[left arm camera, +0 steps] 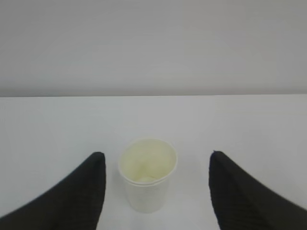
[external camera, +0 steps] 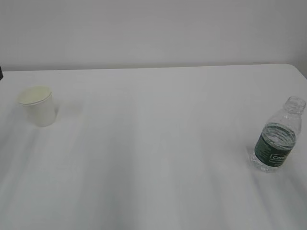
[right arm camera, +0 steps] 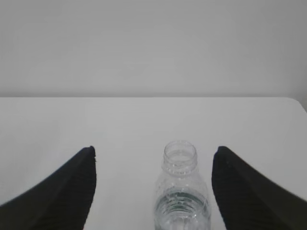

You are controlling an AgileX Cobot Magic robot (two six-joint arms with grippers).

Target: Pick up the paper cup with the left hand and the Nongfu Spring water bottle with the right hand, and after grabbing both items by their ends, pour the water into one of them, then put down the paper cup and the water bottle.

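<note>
Both claws stand released on the approach: the left claw [left arm camera: 156, 191] flanks the paper cup [left arm camera: 147, 173] at lower centre, the right claw [right arm camera: 153, 189] the capless Nongfu Spring water bottle [right arm camera: 181, 191]. Each upright on the white surface [external camera: 153, 143]; closing comes next.

Neither arm shows in the exterior view. In the left wrist view the left hand [left arm camera: 156, 165] points forward and slightly down, its two black ribbed fingers [left arm camera: 84, 191] spread well apart at the bottom corners of the view, gripping nothing. In the right wrist view the right hand [right arm camera: 153, 160] takes the same pose, fingers [right arm camera: 242, 189] held wide and level with each other, tips touching nothing. Only the fingers can be seen; wrists and upper links lie out of view.
</note>
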